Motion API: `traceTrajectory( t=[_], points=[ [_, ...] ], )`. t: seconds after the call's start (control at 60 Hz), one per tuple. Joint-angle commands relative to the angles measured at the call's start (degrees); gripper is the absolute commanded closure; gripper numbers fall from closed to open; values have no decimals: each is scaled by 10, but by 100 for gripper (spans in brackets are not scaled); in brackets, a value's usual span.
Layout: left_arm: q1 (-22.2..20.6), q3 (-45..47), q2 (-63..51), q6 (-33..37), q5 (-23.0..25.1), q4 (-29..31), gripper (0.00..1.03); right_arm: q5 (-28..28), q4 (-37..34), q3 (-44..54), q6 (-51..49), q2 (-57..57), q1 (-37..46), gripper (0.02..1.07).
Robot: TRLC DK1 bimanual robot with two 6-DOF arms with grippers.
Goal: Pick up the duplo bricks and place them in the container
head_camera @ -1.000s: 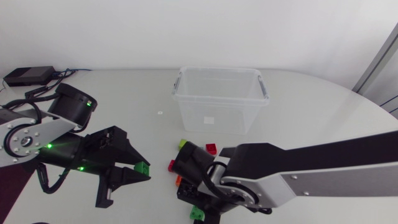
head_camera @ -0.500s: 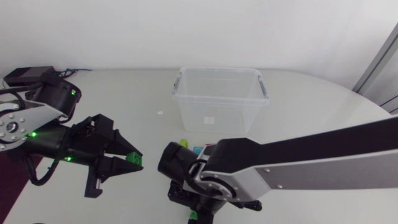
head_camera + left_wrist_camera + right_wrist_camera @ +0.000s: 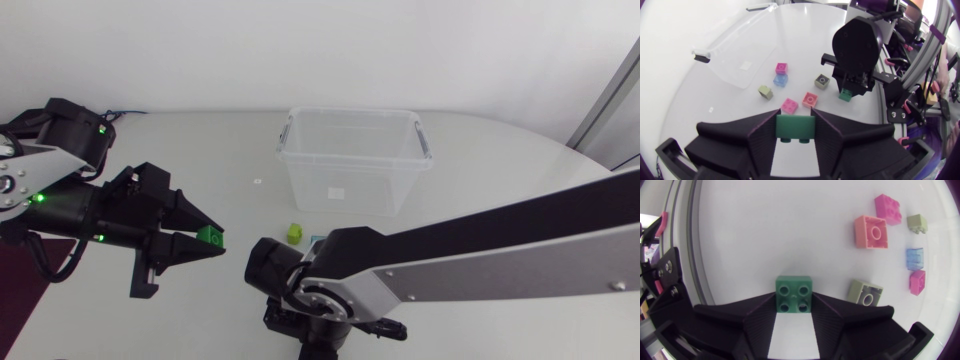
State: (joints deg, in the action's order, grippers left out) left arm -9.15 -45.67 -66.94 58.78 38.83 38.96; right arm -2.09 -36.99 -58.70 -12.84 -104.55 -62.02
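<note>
Nearest the table's (image 3: 500,180) front edge, my right gripper (image 3: 794,297) pinches a four-stud green brick (image 3: 794,293), one finger pressed against each side and the studs facing my wrist. In the overhead view my right arm crosses from the right and hides that gripper beneath its last joint. A little farther back and to the left, my left gripper (image 3: 795,116) is clamped on a bright green brick (image 3: 795,128), both broad fingers touching its sides, and it is raised above the tabletop. Beyond both grippers the loose bricks lie scattered on the white surface: a pink brick (image 3: 789,105) and a salmon brick (image 3: 809,99) close together, a grey-olive brick (image 3: 822,81) just beside my right gripper, an olive brick (image 3: 765,91) nearer the box, then a blue brick (image 3: 780,80) and a magenta brick (image 3: 781,68) close to one another. Farthest back stands the clear plastic container (image 3: 345,185), upright, open at the top, with no bricks showing inside. The olive brick sits just in front of its near wall.
</note>
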Motion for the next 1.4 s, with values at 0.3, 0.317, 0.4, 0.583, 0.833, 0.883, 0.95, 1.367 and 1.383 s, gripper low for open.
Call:
traceTrajectory(
  t=[0.3, 0.317, 0.4, 0.583, 0.833, 0.883, 0.95, 1.367, 1.383],
  points=[
    [-18, -126, -84, -104, 32, -114, 72, 16, -37, 33, 19, 178, 82, 78],
    [-19, -129, -88, -110, 32, -122, 72, 16, -40, 31, 19, 183, 88, 78],
    [-40, -153, -123, -141, 32, -162, 72, 24, -50, 23, 17, 211, 115, 78],
    [-68, -224, -212, -169, 30, -197, 72, 29, -50, 10, 10, 247, 170, 78],
    [-95, -308, -303, -192, 2, -223, 72, 29, -31, -8, -4, 259, 231, 78],
    [-101, -327, -320, -200, -6, -231, 72, 28, -27, -13, -5, 260, 237, 78],
    [-105, -349, -339, -212, -13, -241, 71, 28, -20, -17, -5, 260, 243, 78],
    [-126, -423, -428, -249, -81, -296, 6, 24, 29, -45, -11, 271, 312, 78],
    [-127, -422, -428, -250, -82, -298, 4, 24, 32, -47, -11, 271, 315, 78]
  ],
)
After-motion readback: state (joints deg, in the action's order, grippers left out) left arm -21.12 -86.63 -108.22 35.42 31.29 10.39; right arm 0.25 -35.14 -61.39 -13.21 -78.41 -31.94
